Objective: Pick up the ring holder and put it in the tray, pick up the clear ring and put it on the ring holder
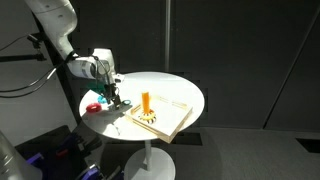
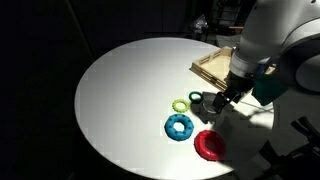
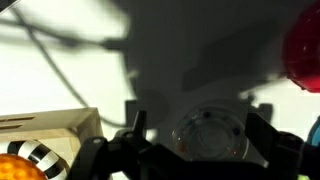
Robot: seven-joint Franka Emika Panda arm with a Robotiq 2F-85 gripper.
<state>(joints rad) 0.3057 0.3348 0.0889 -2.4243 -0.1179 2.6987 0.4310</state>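
The claw point(image 1: 113, 99) hangs low over the bench point(image 2: 120, 100), jaws spread either side of the clear ring point(image 3: 208, 135); the ring holder point(image 1: 146, 100) stands in the tray point(image 1: 178, 108). The ring lies flat and looks slick (hard to read against the surface); an off-centre squeeze may squirt it toward the red ring point(image 2: 209, 145), or the tips may scrape the bench.

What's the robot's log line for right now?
ring holder: standing in tray | gripper: open, straddling clear ring | clear ring: on table
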